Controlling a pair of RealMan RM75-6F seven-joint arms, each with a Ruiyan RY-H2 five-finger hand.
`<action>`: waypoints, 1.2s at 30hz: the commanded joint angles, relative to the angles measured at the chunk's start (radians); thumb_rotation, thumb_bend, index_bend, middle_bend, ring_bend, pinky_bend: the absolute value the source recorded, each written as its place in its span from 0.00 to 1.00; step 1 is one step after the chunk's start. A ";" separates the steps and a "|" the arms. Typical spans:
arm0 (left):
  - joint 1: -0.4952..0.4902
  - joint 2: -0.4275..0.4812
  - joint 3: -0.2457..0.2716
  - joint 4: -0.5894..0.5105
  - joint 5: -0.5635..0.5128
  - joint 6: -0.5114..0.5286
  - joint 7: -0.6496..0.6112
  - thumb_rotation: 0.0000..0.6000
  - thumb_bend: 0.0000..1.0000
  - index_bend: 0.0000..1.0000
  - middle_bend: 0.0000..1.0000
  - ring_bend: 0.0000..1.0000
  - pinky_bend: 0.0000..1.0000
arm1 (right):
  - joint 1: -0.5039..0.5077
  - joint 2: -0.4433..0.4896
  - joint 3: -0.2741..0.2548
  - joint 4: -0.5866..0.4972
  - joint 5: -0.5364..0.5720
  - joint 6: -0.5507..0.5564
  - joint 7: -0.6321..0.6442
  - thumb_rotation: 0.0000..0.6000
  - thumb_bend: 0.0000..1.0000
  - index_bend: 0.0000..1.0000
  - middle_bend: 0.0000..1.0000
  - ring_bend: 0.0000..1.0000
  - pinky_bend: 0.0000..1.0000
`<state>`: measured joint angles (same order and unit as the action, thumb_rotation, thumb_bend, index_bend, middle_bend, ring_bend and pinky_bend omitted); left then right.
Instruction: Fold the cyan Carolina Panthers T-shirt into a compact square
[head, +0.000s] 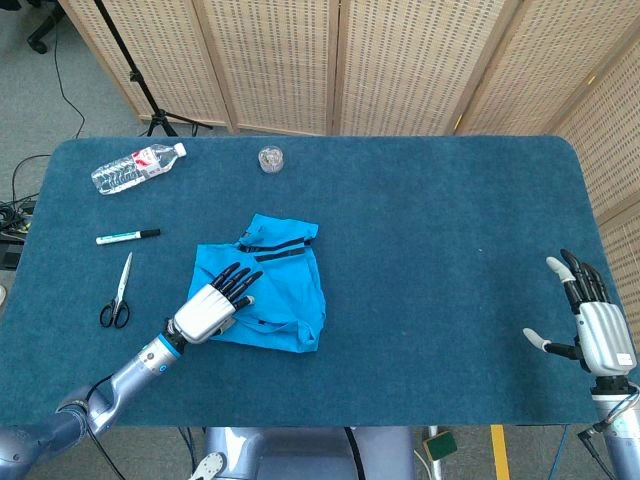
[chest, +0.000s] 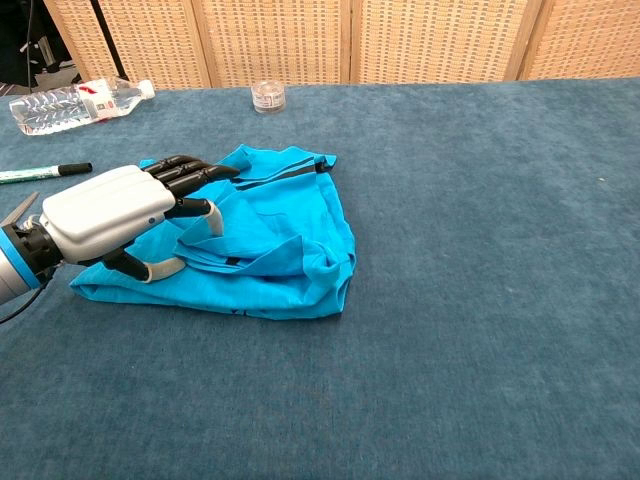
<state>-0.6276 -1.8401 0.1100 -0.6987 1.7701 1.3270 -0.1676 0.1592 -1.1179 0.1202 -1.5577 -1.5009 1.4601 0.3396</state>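
The cyan T-shirt (head: 278, 283) (chest: 290, 235) lies folded into a rumpled, roughly square bundle left of the table's middle, with dark collar trim at its far edge. My left hand (head: 212, 306) (chest: 108, 211) lies palm down over the shirt's left part. Its fingers stretch out across the cloth, and the thumb hooks down at the near left edge. No fold is lifted in it. My right hand (head: 591, 322) hovers at the table's right front edge, fingers spread and holding nothing. It shows only in the head view.
On the blue felt table (head: 440, 230), a water bottle (head: 137, 167) (chest: 70, 102) lies at the far left. A small glass jar (head: 270, 158) (chest: 268, 96) stands behind the shirt. A marker (head: 127, 236) (chest: 40, 173) and scissors (head: 118, 293) lie left of the shirt. Wicker screens stand behind.
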 joint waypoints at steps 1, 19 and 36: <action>0.000 -0.002 0.001 0.001 -0.002 -0.002 -0.003 1.00 0.37 0.44 0.00 0.00 0.00 | 0.000 0.000 0.000 0.001 0.000 0.000 0.001 1.00 0.00 0.00 0.00 0.00 0.00; -0.012 -0.006 -0.012 0.000 -0.007 0.015 -0.003 1.00 0.43 0.72 0.00 0.00 0.00 | 0.001 0.000 -0.001 0.002 -0.002 -0.001 0.001 1.00 0.00 0.00 0.00 0.00 0.00; -0.067 0.060 -0.062 -0.166 -0.053 -0.075 0.131 1.00 0.42 0.75 0.00 0.00 0.00 | -0.001 0.005 -0.001 0.000 -0.002 0.001 0.011 1.00 0.00 0.00 0.00 0.00 0.00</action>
<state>-0.6896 -1.8008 0.0517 -0.8316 1.7303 1.2794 -0.0597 0.1581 -1.1136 0.1195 -1.5571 -1.5026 1.4613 0.3498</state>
